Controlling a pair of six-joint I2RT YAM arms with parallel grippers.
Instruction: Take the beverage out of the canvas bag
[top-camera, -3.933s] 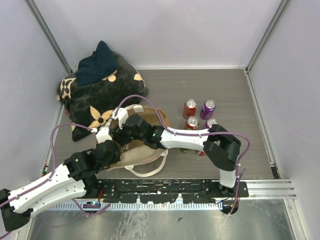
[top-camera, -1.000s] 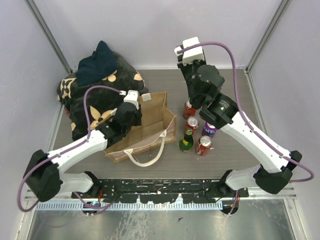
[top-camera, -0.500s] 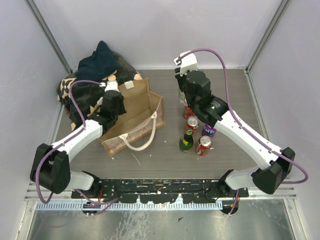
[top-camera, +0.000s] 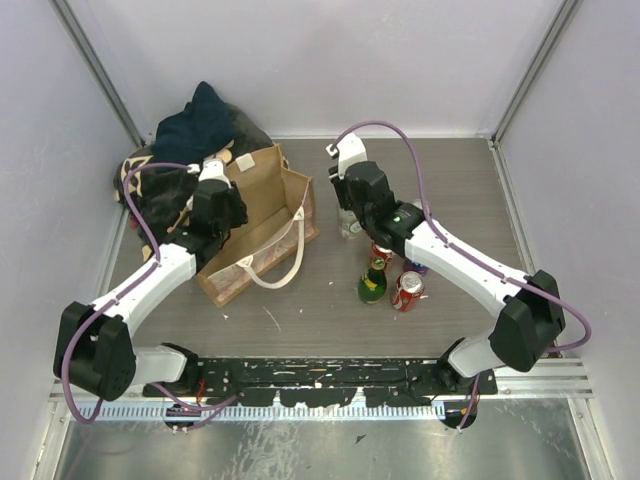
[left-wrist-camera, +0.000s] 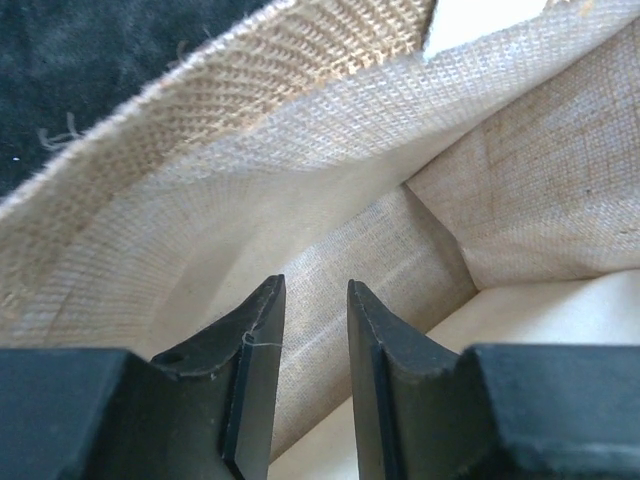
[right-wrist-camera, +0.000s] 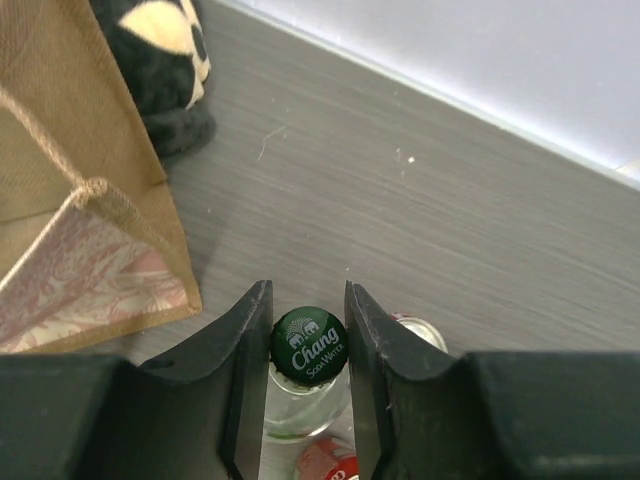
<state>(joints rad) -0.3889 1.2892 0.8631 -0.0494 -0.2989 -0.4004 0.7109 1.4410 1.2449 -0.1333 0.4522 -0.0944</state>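
Note:
The tan canvas bag (top-camera: 265, 200) stands open at the left, leaning against the black cushion; its cream handle loop (top-camera: 272, 262) hangs toward the front. My left gripper (top-camera: 214, 207) is at the bag's left wall. In the left wrist view its jaws (left-wrist-camera: 314, 285) stand narrowly apart inside the bag (left-wrist-camera: 350, 150), on a fold of the lining. My right gripper (top-camera: 352, 207) is outside the bag and shut on the green "Chang" cap of a clear glass bottle (right-wrist-camera: 308, 345), just right of the bag's corner (right-wrist-camera: 110, 260). From above, the bottle (top-camera: 350, 228) shows below the fingers.
A black cushion with tan flowers (top-camera: 160, 195) and a dark blue cloth (top-camera: 195, 125) lie at the back left. A green bottle (top-camera: 372, 283), red cans (top-camera: 405, 290) and a purple can (top-camera: 416, 266) stand under my right arm. A silver can top (right-wrist-camera: 420, 332) sits beside the held bottle.
My left gripper has pulled the bag further back and left against the cushion, and the bag stands more upright. My right gripper has moved to the clear bottle, beside the bag.

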